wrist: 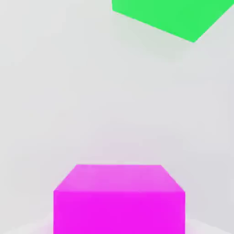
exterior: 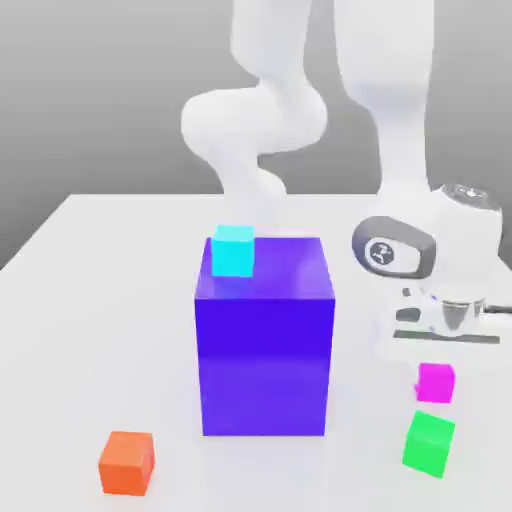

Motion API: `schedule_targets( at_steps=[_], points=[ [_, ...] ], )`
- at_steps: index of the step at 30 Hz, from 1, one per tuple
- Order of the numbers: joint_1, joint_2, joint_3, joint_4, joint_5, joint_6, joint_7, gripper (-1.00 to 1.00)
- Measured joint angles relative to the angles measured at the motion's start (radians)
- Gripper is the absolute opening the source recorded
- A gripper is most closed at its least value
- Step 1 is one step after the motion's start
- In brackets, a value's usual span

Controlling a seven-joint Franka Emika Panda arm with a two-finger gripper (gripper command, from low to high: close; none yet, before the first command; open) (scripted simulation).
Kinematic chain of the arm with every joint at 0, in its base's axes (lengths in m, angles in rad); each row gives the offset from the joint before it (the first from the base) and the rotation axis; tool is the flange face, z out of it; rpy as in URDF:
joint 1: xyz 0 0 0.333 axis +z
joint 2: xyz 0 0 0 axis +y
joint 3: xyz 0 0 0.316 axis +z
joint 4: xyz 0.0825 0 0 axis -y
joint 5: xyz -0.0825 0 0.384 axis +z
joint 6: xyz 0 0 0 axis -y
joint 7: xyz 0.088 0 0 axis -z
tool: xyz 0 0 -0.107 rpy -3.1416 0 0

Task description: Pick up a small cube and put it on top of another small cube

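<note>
The small magenta-pink cube [exterior: 436, 382] [wrist: 119, 199] rests on the white table at the exterior view's right. The small green cube [exterior: 429, 443] [wrist: 176, 17] sits just in front of it, a short gap apart and turned slightly. My gripper [exterior: 445, 335] hangs directly behind and above the magenta cube, close to the table. In the hand view the magenta cube lies close below the camera, with the green one beyond it.
A big blue-violet block [exterior: 265, 335] stands mid-table with a small cyan cube [exterior: 233, 250] on its top corner. A small orange cube [exterior: 127, 462] lies near the front at the exterior view's left. The white table [exterior: 90, 330] spreads around them.
</note>
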Motion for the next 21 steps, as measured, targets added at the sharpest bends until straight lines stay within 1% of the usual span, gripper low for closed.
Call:
schedule_targets(
  at_steps=[3,6,7,10,13,14,18,19,21],
  points=[
    [-0.071,-0.071,0.095,-0.021,0.109,-0.048,-0.082,-1.0],
    [-0.11,-0.146,0.161,-0.042,0.228,-0.097,-0.173,-1.0],
    [-0.118,-0.166,0.17,-0.041,0.262,-0.117,-0.192,-1.0],
    [-0.157,-0.181,0.139,0.039,0.317,-0.208,-0.16,-1.0],
    [-0.207,-0.18,0.091,0.145,0.356,-0.31,-0.098,-1.0],
    [-0.214,-0.165,0.077,0.167,0.351,-0.317,-0.076,-1.0],
    [-0.184,-0.044,0.014,0.196,0.256,-0.232,0.009,-1.0],
    [-0.172,-0.013,-0.003,0.199,0.231,-0.206,0.028,1.0],
    [-0.172,-0.013,-0.003,0.199,0.231,-0.206,0.028,1.0]
  ],
)
